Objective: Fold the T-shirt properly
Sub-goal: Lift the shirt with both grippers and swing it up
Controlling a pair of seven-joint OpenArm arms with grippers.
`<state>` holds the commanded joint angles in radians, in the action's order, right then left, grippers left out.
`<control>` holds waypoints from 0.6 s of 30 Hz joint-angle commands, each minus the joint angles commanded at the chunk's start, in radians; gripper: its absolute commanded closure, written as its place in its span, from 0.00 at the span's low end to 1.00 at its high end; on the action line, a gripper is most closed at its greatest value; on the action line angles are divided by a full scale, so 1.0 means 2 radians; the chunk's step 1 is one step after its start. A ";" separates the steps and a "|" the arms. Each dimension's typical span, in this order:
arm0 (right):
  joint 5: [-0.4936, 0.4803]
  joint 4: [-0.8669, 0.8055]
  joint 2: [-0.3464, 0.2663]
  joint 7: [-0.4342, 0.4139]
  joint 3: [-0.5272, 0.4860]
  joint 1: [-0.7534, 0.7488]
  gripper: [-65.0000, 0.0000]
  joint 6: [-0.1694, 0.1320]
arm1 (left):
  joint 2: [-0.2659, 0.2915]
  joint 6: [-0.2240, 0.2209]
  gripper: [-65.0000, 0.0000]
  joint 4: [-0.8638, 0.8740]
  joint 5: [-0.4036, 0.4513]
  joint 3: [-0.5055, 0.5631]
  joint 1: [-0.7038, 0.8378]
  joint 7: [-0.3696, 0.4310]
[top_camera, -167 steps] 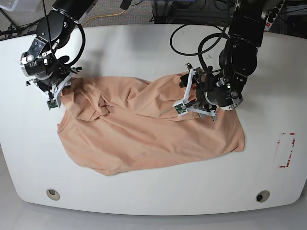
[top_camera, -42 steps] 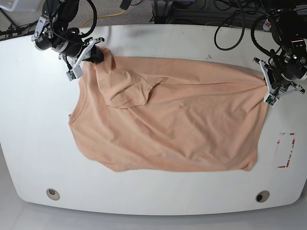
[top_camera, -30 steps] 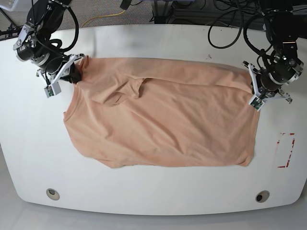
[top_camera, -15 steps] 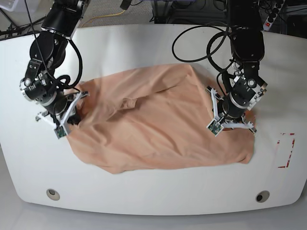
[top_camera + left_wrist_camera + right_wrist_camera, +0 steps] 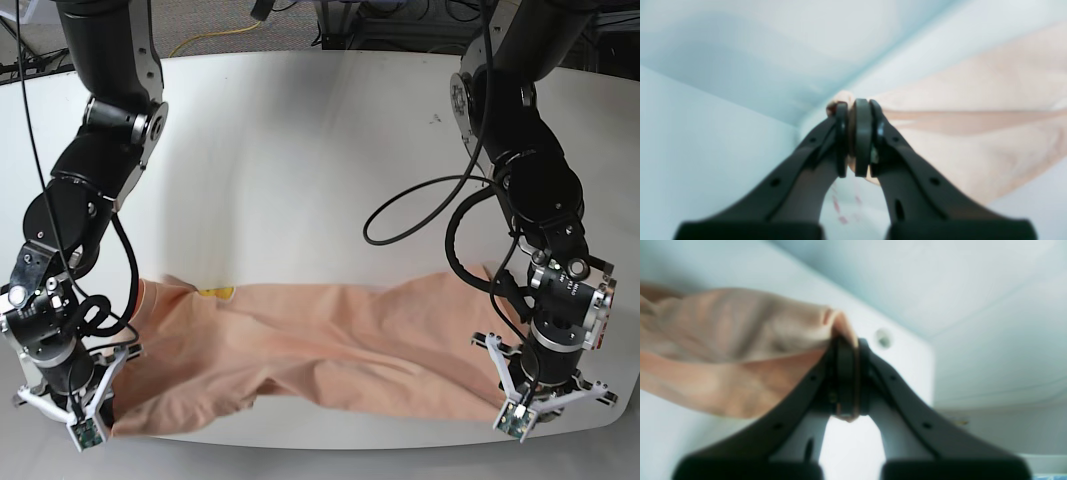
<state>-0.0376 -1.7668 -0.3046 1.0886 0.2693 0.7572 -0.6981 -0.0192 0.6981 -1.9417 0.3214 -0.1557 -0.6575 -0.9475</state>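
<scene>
Pinching T-shirt (image 5: 340, 340) corners, left fingers (image 5: 862, 140); right fingers (image 5: 845, 380)

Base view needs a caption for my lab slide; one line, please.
Both arms, jaws shut, hold the peach T-shirt by its ends, stretched along the near edge of the white table.

Both arms reach low toward the near table edge, the left gripper (image 5: 855, 133) and right gripper (image 5: 846, 376) each clamped tight on T-shirt (image 5: 330, 345) fabric
</scene>
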 joint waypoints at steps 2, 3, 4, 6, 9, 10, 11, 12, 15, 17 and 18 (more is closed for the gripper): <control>0.000 -0.002 -0.007 0.012 -0.015 0.029 1.00 0.000 | -0.018 0.000 0.99 0.000 -0.003 -0.007 -0.036 -0.018; 0.000 -0.003 -0.008 0.015 -0.018 0.038 1.00 0.000 | -0.024 0.000 0.99 0.000 -0.003 -0.009 -0.046 -0.020; 0.000 -0.004 -0.009 0.018 -0.023 0.053 1.00 0.000 | -0.035 0.000 0.99 0.000 -0.003 -0.015 -0.064 -0.021; 0.000 -0.009 -0.011 0.026 -0.026 0.081 1.00 0.000 | -0.059 0.000 0.99 0.000 -0.004 -0.021 -0.097 -0.021; 0.005 -0.015 -0.011 0.044 -0.027 0.108 1.00 0.000 | -0.089 0.000 0.99 0.003 -0.003 -0.022 -0.134 -0.022; 0.005 -0.015 -0.011 0.051 -0.027 0.114 1.00 0.000 | -0.100 0.000 0.99 0.003 -0.003 -0.021 -0.140 -0.022; 0.005 -0.015 -0.011 0.054 -0.027 0.116 1.00 0.000 | -0.104 0.000 0.99 0.003 -0.003 -0.021 -0.140 -0.022; 0.005 -0.015 -0.011 0.059 -0.025 0.115 1.00 0.000 | -0.106 0.000 0.99 0.003 -0.003 -0.020 -0.141 -0.022; 0.002 -0.016 -0.011 0.070 -0.024 0.103 1.00 0.000 | -0.108 0.000 0.99 0.002 -0.003 -0.003 -0.139 -0.023; 0.002 -0.031 -0.010 0.071 -0.023 0.071 1.00 0.000 | -0.108 0.000 0.99 0.001 -0.001 0.000 -0.120 -0.028; 0.001 -0.044 -0.010 0.071 -0.022 0.054 1.00 0.000 | -0.108 0.000 0.99 0.001 -0.002 0.001 -0.108 -0.034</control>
<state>-0.0361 -1.8543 -0.3245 1.2313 0.2248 0.8661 -0.6981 -0.2355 0.6981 -1.9402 0.3168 -0.1542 -0.8738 -1.0150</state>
